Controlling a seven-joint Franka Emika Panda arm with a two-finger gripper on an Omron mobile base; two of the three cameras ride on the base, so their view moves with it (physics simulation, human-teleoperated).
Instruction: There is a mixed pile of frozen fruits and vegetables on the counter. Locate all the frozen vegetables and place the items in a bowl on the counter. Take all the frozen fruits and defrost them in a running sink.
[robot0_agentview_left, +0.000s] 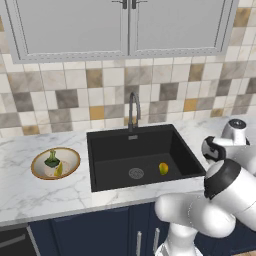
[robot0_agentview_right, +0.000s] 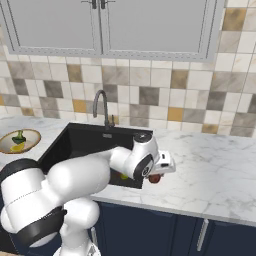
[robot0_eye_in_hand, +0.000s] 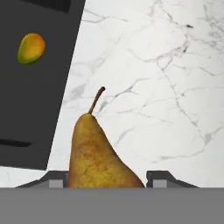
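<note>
the jaws of the two-finger gripper (robot0_eye_in_hand: 106, 180) stand partly apart with the brown pear-shaped fruit with a thin stem (robot0_eye_in_hand: 99, 154) between them. the dark fingertips (robot0_eye_in_hand: 57, 179) sit on either side of the pear's wide base, and appear to touch its skin, though the contact itself lies at the frame's lower edge and is hard to confirm. the stem points away from the hand.

in the right base view the gripper (robot0_agentview_right: 159, 176) hangs low over the white marble counter with grey veins (robot0_agentview_right: 215, 170), just beside the right rim of the large black rectangular sink (robot0_agentview_right: 75, 145), and a reddish-brown bit of the pear (robot0_agentview_right: 155, 178) shows beneath the hand.

the small roundish yellow-green fruit (robot0_agentview_left: 163, 168) lies on the sink floor, to the right of the round metal drain (robot0_agentview_left: 136, 173). the dark curved gooseneck tap (robot0_agentview_left: 132, 111) stands behind the basin. whether water runs cannot be told.

the shallow round bowl with tan-orange rim (robot0_agentview_left: 36, 170) rests on the counter left of the sink, well apart from the gripper. inside it are the small dark-green bumpy vegetable (robot0_agentview_left: 52, 160) and the slim yellowish piece (robot0_agentview_left: 59, 170), close together.
</note>
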